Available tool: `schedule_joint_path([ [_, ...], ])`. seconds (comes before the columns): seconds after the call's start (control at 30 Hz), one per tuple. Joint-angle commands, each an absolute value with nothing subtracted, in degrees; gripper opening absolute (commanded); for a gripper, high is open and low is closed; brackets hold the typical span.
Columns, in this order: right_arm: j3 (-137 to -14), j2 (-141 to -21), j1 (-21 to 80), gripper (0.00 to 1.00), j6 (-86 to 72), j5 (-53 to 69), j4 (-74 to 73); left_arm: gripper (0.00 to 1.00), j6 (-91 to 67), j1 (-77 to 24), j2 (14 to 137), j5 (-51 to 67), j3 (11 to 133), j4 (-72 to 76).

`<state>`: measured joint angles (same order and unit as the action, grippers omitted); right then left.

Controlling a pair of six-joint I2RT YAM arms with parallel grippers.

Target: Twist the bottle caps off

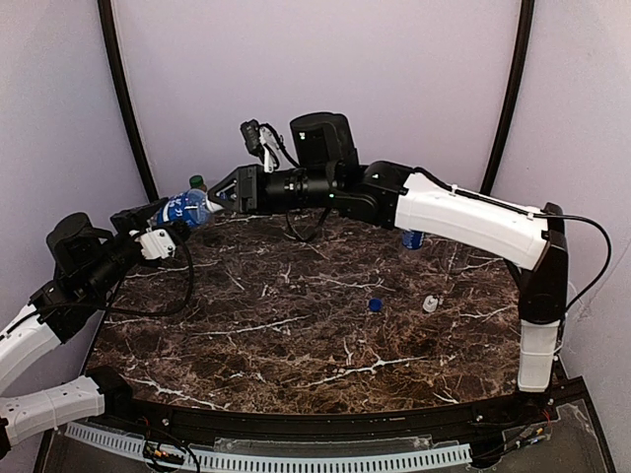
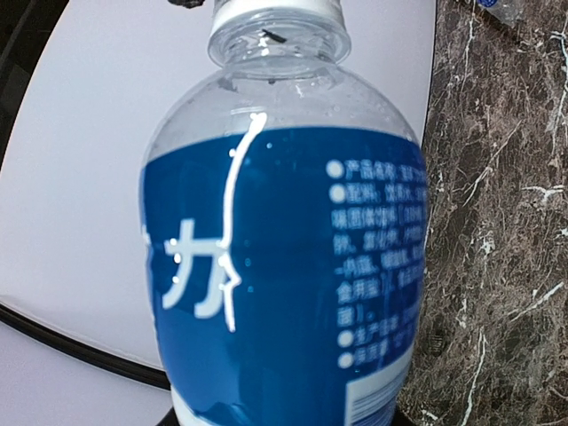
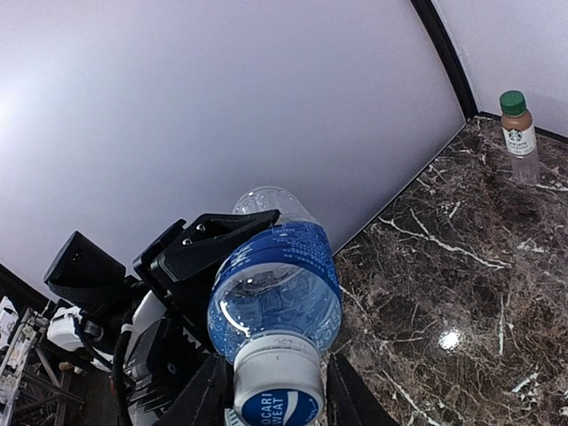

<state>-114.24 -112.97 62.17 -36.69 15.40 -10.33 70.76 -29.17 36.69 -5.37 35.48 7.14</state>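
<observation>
Right wrist view: left pincer [image 1: 166, 225] holds the Pocari Sweat bottle [image 3: 280, 288] tight so right pincer [image 3: 278, 398], maybe pinching its white cap [image 3: 277, 368], can twist it.

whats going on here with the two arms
The left gripper holds a blue-labelled bottle in the air above the table's back left corner. The right gripper pinches that bottle's white cap between its fingers; the cap is on the neck, not yet off. A blue cap is on a clear bottle on the table and a second white cap lies loose on the table.
</observation>
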Motion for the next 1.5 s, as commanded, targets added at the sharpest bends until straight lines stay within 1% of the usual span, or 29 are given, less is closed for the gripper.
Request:
schedule_joint_path([
  [0.0,-116.4,-114.2,62.0,0.38,-36.3,15.4,-10.2,0.21,70.6,-29.5,36.2,-5.1,34.9,7.1],
  [0.1,-116.2,-114.1,62.0,0.36,-36.4,15.4,-10.7,0.21,70.7,-29.5,36.3,-5.2,34.9,7.1],
  [0.2,-115.4,-113.8,62.0,0.28,-36.5,15.9,-11.0,0.21,70.6,-29.5,36.3,-5.1,34.8,7.2],
  [0.23,-115.3,-113.7,62.0,0.22,-36.4,16.3,-11.0,0.21,70.5,-29.5,36.3,-5.0,34.8,7.2],
  [0.3,-115.3,-113.9,61.9,0.06,-35.6,18.0,-11.2,0.21,70.4,-29.5,36.4,-4.9,34.9,7.4],
  [0.33,-115.6,-114.1,61.9,0.0,-34.6,19.6,-11.4,0.21,70.2,-29.5,36.4,-4.7,35.0,7.2],
  [0.4,-116.3,-114.5,62.0,0.0,-31.4,23.4,-11.8,0.21,68.3,-29.5,36.4,-3.3,36.0,4.9],
  [0.47,-116.5,-114.1,62.4,0.0,-26.4,26.6,-12.4,0.21,65.4,-29.5,36.5,0.5,38.4,-1.6],
  [0.53,-115.8,-112.7,63.5,0.0,-17.8,27.5,-13.6,0.21,62.9,-29.5,36.2,6.6,40.9,-10.4],
  [0.7,-108.6,-107.5,70.8,0.0,11.4,21.1,-18.9,0.2,60.7,-29.5,35.0,22.6,45.9,-29.2],
  [0.83,-105.6,-105.2,74.3,0.0,25.1,13.7,-22.2,0.18,60.5,-29.5,35.6,31.0,48.5,-39.7],
  [0.9,-104.2,-104.1,76.6,0.0,34.1,8.4,-22.5,0.17,61.1,-29.5,36.1,32.3,48.9,-42.8],
  [1.0,-100.8,-102.7,80.0,0.0,52.5,-1.8,-20.6,0.13,61.1,-29.5,36.5,31.9,48.9,-44.5],
  [1.1,-96.8,-102.0,82.3,0.0,69.9,-11.9,-16.3,0.14,62.5,-29.5,37.0,33.0,49.2,-47.3],
  [1.17,-94.4,-101.9,83.0,0.0,80.8,-16.1,-12.0,0.15,62.5,-29.5,37.2,33.5,49.4,-48.5],
  [1.33,-87.9,-100.4,83.4,0.0,101.5,-17.5,1.6,0.15,62.2,-29.5,37.6,34.2,49.5,-50.0],
  [1.4,-86.0,-100.3,83.4,0.0,105.8,-17.0,5.5,0.15,62.0,-29.5,37.6,34.3,49.4,-49.8],
  [1.47,-85.3,-100.5,83.4,0.0,106.2,-16.2,7.3,0.15,60.9,-29.5,37.6,34.1,49.3,-49.0],
])
